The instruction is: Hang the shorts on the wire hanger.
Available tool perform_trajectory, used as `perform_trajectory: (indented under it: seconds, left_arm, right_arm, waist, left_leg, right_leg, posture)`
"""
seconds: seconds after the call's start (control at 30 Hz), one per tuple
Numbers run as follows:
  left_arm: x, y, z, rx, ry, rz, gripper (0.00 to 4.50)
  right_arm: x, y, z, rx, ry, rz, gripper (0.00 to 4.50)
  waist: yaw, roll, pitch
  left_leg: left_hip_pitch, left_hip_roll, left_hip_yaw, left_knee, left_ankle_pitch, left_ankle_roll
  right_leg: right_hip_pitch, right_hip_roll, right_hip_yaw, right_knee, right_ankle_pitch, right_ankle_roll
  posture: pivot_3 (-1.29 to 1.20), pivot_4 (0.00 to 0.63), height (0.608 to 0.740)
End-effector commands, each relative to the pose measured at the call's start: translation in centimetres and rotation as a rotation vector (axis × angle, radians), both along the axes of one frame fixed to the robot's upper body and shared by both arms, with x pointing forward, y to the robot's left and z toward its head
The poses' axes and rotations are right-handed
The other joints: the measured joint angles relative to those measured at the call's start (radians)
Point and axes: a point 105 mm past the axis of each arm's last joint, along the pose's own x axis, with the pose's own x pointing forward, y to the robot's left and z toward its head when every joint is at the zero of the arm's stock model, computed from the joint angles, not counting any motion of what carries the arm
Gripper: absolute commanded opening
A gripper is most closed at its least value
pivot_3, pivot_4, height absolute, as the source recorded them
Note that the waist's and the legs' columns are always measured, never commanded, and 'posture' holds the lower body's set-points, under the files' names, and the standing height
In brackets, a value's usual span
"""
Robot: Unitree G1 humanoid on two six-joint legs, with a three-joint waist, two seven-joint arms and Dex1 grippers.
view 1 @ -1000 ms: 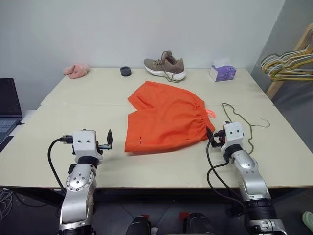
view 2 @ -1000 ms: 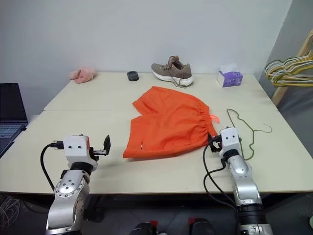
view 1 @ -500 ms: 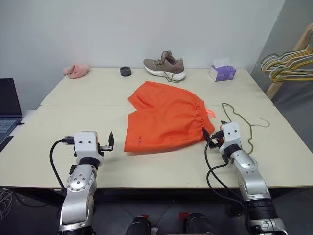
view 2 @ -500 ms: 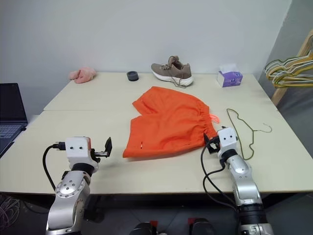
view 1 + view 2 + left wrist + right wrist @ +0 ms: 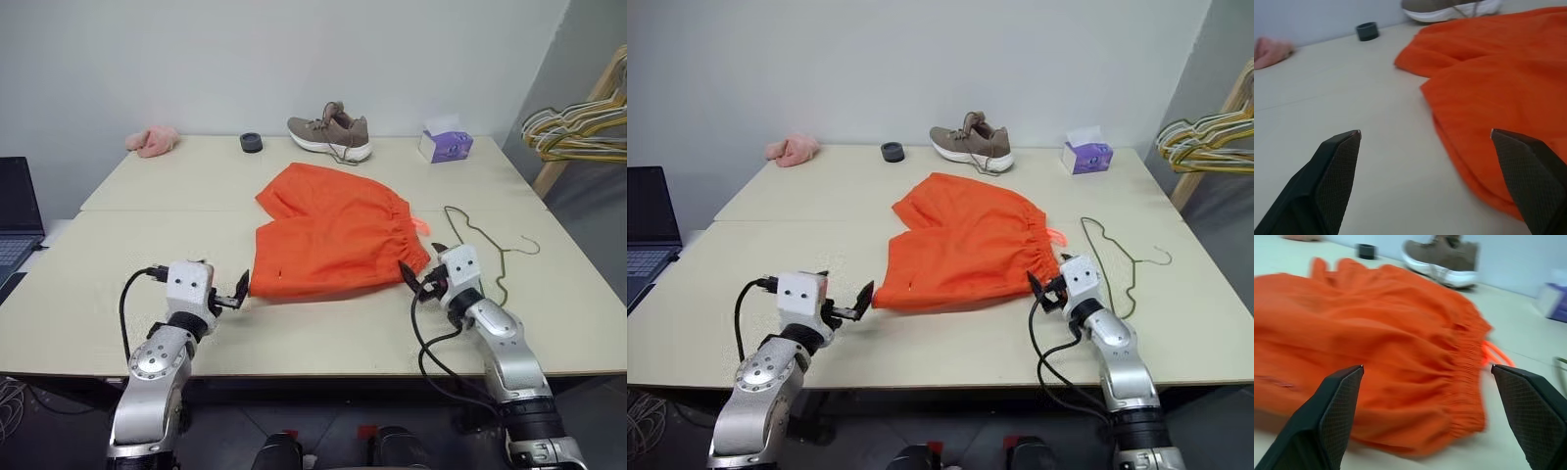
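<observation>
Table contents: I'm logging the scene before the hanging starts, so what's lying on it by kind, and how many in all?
Shorts: 1
Wire hanger: 1
Sneaker: 1
Tissue box: 1
Pink cloth: 1
Dark ring: 1
Total: 6

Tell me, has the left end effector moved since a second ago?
Yes. The left end effector has swung inward toward the near left corner of the shorts, closing the gap of bare table that separated them.

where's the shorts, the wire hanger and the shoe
shorts [image 5: 328,230]: left eye view, on the flat middle of the orange fabric
wire hanger [image 5: 503,277]: left eye view, on the thin wire side nearest the right arm
shoe [image 5: 331,134]: left eye view, on the brown upper
</observation>
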Motion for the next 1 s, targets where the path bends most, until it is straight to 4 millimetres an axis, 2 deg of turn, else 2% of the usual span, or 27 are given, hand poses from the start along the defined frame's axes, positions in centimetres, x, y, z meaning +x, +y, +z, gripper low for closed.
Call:
perform_trajectory:
  seconds: [0.03,0.17,0.33,0.63,0.73,0.9,1.0]
  left_arm:
    - [0.6,-2.1,1.4,0.07,-0.032,-0.209,4.5]
    - [0.8,-3.6,0.2,0.197,0.063,-0.421,4.5]
    - [0.1,-4.2,-2.1,0.302,0.201,-0.62,4.5]
    - [0.0,-4.0,-4.1,0.387,0.29,-0.753,4.5]
    - [-0.2,-3.7,-4.4,0.403,0.302,-0.766,3.92]
    - [-0.3,-3.1,-4.9,0.428,0.309,-0.763,2.36]
    - [-0.1,-2.5,-4.8,0.442,0.296,-0.74,1.46]
  right_arm:
    - [-2.0,2.6,1.7,-0.013,-0.025,0.217,4.46]
    - [-4.2,3.8,1.8,-0.065,0.014,0.378,4.46]
    - [-5.5,3.7,2.2,-0.13,0.048,0.481,4.46]
    - [-6.5,3.3,3.0,-0.187,0.062,0.536,4.46]
    - [-6.5,3.1,3.0,-0.199,0.057,0.529,4.5]
    - [-5.9,2.8,2.5,-0.274,0.048,0.534,4.5]
    - [-4.6,2.5,1.9,-0.35,0.043,0.518,4.5]
  waist:
    - [-0.002,0.0,0.0]
    - [-0.014,0.0,0.0]
    - [-0.044,0.0,0.0]
    - [-0.081,0.0,0.001]
    - [-0.087,0.0,0.001]
    - [-0.093,0.0,0.001]
    - [-0.104,0.0,0.001]
  left_leg:
    - [0.0,0.0,0.0,0.0,0.0,0.0]
    - [0.0,0.0,0.0,0.0,0.0,0.0]
    - [-0.001,0.0,0.001,0.0,0.0,0.0]
    - [-0.002,0.003,0.002,-0.001,0.0,0.0]
    - [-0.002,0.002,0.002,-0.001,0.0,0.0]
    - [-0.001,0.003,0.003,-0.001,0.0,0.0]
    - [0.0,0.003,0.003,-0.001,0.0,0.0]
  right_leg:
    - [0.0,0.0,0.0,0.0,0.0,0.0]
    - [0.0,0.0,0.0,0.0,-0.001,-0.001]
    - [-0.001,0.0,0.001,0.0,-0.001,-0.001]
    - [-0.004,0.002,0.0,0.001,-0.001,-0.001]
    - [-0.004,0.002,0.001,0.001,-0.001,-0.001]
    - [-0.004,0.002,0.002,0.001,-0.001,-0.001]
    - [-0.004,0.002,0.002,0.001,-0.001,-0.001]
  posture:
    - [-0.11,0.017,0.74]
    - [-0.14,0.024,0.74]
    - [-0.16,0.03,0.74]
    - [-0.21,0.037,0.74]
    - [-0.21,0.037,0.74]
    - [-0.2,0.035,0.74]
    - [-0.2,0.034,0.74]
